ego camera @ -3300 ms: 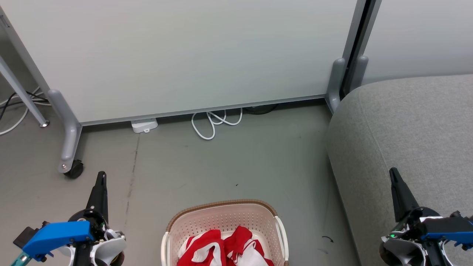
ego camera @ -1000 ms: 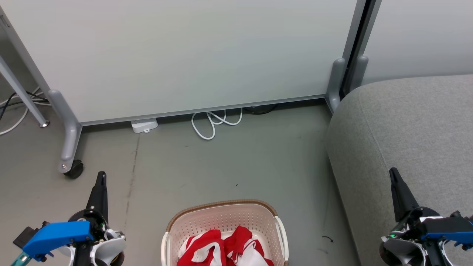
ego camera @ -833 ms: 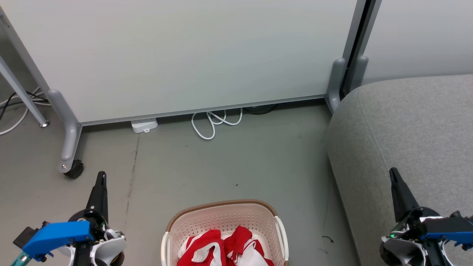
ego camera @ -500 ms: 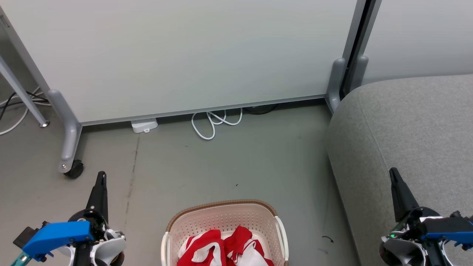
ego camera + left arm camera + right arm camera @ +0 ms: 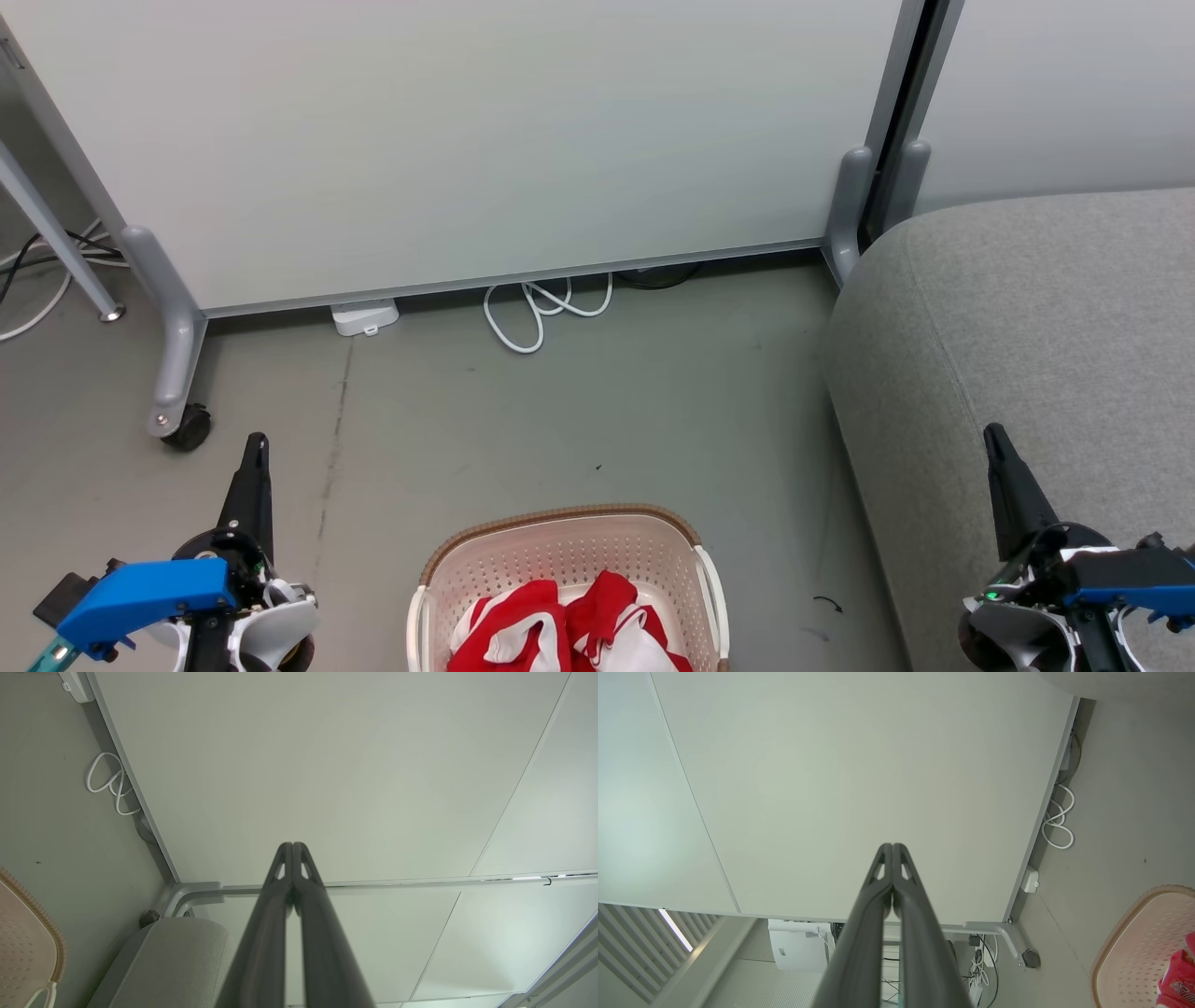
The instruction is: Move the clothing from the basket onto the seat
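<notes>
Left gripper [image 5: 292, 847]: fingers pressed together, empty, over floor [image 5: 560, 420] left of basket [image 5: 560, 516]. Right gripper [image 5: 892, 847]: likewise closed, empty, over seat [image 5: 1027, 308] left edge. Clothing [image 5: 560, 635] heaped inside basket, on floor near seat, apart.

Left gripper [image 5: 293, 846]: both dark fingers lay pressed together, tips meeting, nothing between them, seen against the pale partition panel [image 5: 327, 765]. A coiled white cable [image 5: 108, 784] lay on the grey floor [image 5: 46, 835] just beside the panel's lower edge, and a small white box [image 5: 74, 683] sat against that same edge. The seat [image 5: 182, 961] stood near the panel's grey corner foot [image 5: 201, 890]. The basket [image 5: 23, 938] stood on the floor, well apart from the panel.
</notes>
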{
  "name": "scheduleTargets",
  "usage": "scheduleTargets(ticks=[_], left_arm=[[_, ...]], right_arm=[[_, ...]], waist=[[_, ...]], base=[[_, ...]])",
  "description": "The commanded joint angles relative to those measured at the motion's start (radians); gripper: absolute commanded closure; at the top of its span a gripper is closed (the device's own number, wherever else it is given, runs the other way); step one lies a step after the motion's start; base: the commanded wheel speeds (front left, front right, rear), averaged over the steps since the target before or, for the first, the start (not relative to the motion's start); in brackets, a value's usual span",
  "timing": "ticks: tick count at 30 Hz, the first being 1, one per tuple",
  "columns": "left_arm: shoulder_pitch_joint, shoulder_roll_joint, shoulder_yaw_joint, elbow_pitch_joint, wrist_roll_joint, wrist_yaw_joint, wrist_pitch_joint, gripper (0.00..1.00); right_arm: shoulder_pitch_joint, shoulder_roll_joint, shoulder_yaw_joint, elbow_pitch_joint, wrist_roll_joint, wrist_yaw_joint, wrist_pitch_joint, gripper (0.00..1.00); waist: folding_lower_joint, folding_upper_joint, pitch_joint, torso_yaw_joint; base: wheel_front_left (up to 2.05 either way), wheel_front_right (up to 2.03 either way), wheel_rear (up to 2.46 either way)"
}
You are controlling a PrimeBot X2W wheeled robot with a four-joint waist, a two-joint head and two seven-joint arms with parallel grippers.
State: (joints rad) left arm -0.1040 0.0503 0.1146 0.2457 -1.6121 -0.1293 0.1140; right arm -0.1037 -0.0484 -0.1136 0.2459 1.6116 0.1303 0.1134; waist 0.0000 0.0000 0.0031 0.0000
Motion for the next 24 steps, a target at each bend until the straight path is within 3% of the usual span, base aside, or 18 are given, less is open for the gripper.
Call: scheduleTargets(ticks=[1, 11, 12, 24], left_arm=[[-0.01, -0.001, 0.001, -0.004, -0.001, -0.003, 0.003, 1.0], [-0.01, -0.001, 0.001, -0.004, -0.001, -0.003, 0.002, 1.0], [0.0, 0.0, 0.0, 0.001, 0.0, 0.0, 0.0, 0.0], [0.041, -0.006, -0.028, 0.027, 0.023, 0.001, -0.042, 0.0]], right_arm=[[-0.01, -0.004, -0.001, -0.003, 0.003, 0.001, 0.002, 1.0], [-0.01, -0.004, -0.001, -0.003, 0.003, 0.001, 0.002, 1.0], [0.0, 0.0, 0.0, 0.001, 0.0, 0.0, 0.0, 0.0], [0.026, 0.005, 0.048, 0.029, -0.022, -0.001, -0.041, 0.0]], waist=[[0.0, 0.0, 0.0, 0.0], [0.0, 0.0, 0.0, 0.0], [0.0, 0.0, 0.0, 0.0], [0.0, 0.0, 0.0, 0.0]], base=[[0.0, 0.0, 0.0], [0.0, 0.0, 0.0], [0.0, 0.0, 0.0], [0.0, 0.0, 0.0]])
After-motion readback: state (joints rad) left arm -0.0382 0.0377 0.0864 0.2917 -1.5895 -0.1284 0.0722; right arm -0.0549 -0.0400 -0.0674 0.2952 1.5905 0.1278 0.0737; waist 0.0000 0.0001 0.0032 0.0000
